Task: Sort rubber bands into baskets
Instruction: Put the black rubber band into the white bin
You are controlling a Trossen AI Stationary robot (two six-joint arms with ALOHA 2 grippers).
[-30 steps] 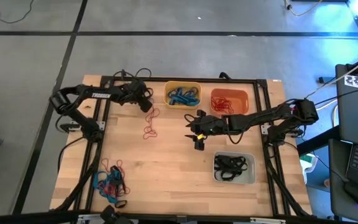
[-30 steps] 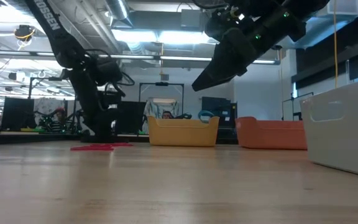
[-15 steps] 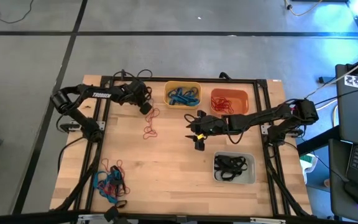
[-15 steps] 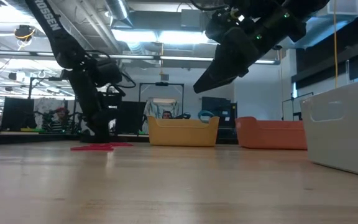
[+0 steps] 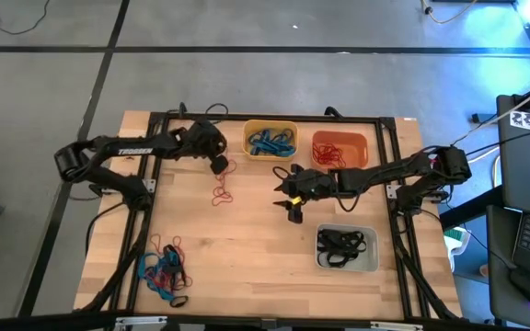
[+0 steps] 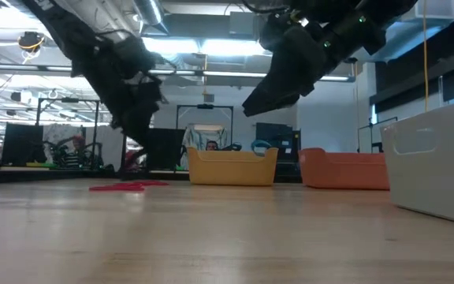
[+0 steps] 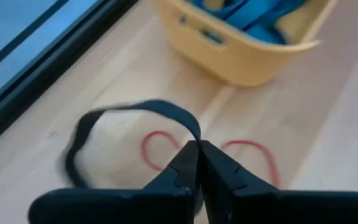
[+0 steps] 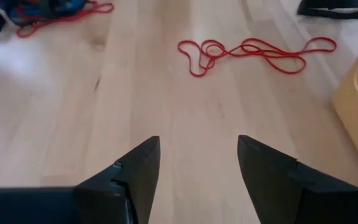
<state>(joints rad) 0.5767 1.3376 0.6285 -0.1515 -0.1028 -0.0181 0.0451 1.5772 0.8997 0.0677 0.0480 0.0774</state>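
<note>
Holding a black rubber band (image 7: 132,115) pinched in my left gripper (image 7: 196,163), jaws clenched on it, I hover just beside the yellow basket (image 5: 270,139) above loose red bands (image 5: 222,183) on the surface. The loop is light and floppy; it dangles, so a pinch on one strand seems enough. It likely belongs in the grey basket (image 5: 346,248). My right gripper (image 8: 194,163) waits mid-surface, jaws released.

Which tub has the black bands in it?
Look at the wooden table. Two small plastic tubs sit side by side at its far edge, yellow and orange. The pale grey tub sits alone nearer the front, on the right arm's side, holding black rubber bands.
</note>
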